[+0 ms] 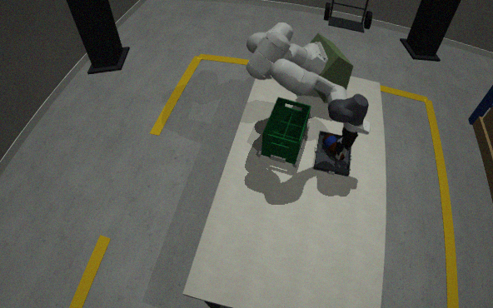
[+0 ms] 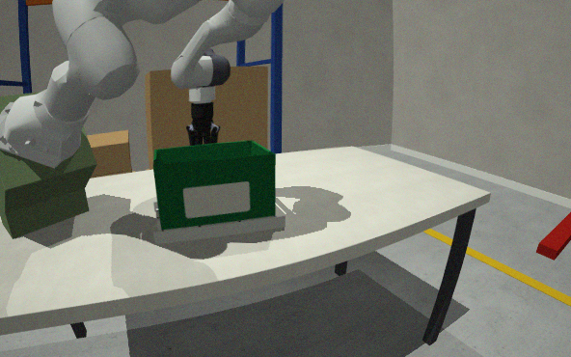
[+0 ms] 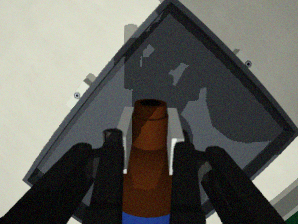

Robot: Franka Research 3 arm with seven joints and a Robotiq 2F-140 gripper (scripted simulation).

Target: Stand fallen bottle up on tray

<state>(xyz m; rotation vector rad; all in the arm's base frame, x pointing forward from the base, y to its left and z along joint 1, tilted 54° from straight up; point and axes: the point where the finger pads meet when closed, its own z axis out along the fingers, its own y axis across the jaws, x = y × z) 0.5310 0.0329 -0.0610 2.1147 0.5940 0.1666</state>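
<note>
Gripper (image 3: 148, 163) clamps bottle (image 3: 148, 172); lift it, turn it upright, lower squarely onto tray (image 3: 220, 83), crate (image 1: 286, 129) at 9 o'clock.

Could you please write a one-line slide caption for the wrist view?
Wrist view: the gripper is shut on a brown bottle with a blue label, above the dark grey tray.

The pale tabletop (image 1: 291, 233) carries 3 things: a green crate (image 1: 286, 130), a dark tray (image 1: 321, 163) just beside it, and the arm's olive-green base block (image 1: 338, 67).
</note>
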